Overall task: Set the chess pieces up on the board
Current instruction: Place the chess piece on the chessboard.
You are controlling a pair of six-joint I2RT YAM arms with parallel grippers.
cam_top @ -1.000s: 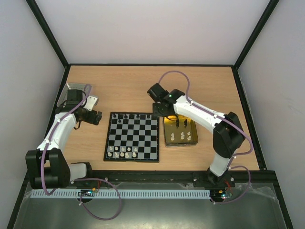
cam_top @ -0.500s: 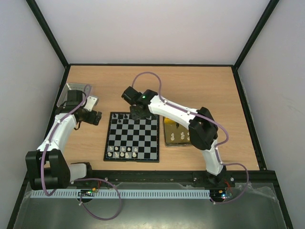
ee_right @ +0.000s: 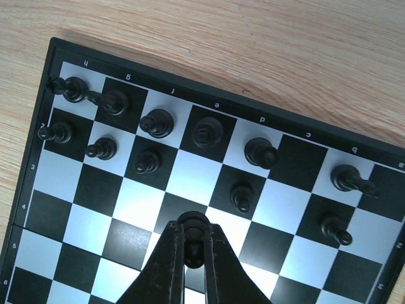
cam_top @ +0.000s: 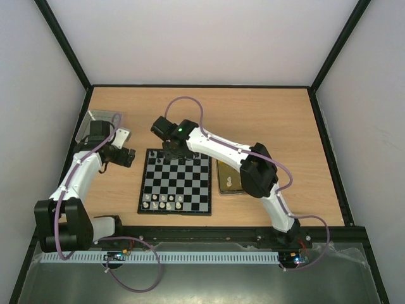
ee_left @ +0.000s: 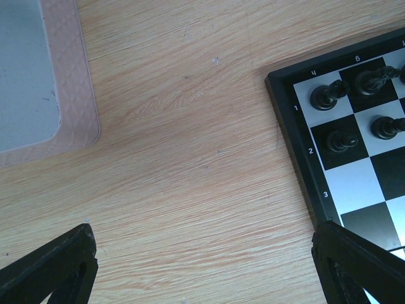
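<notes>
The board (cam_top: 177, 183) lies mid-table, with black chess pieces (ee_right: 156, 121) on its far two rows and white chess pieces (cam_top: 163, 201) along its near rows. My right gripper (ee_right: 193, 244) hovers over the far left part of the board (ee_right: 190, 177), shut on a small black pawn (ee_right: 192, 223) whose round base shows between the fingertips. From above, the right gripper (cam_top: 169, 151) is over the board's back rows. My left gripper (ee_left: 202, 266) is open over bare wood, left of the board's corner (ee_left: 297, 126), with nothing between its fingers. From above, the left gripper (cam_top: 130, 155) sits just left of the board.
A gold tray (cam_top: 226, 180) sits right of the board, mostly covered by the right arm. A grey bin (cam_top: 101, 123) lies at the far left, and its corner (ee_left: 31, 69) shows in the left wrist view. Black frame rails border the table.
My right arm has swung left from above the gold tray to over the board's far left rows, still shut. The left arm has stayed put.
</notes>
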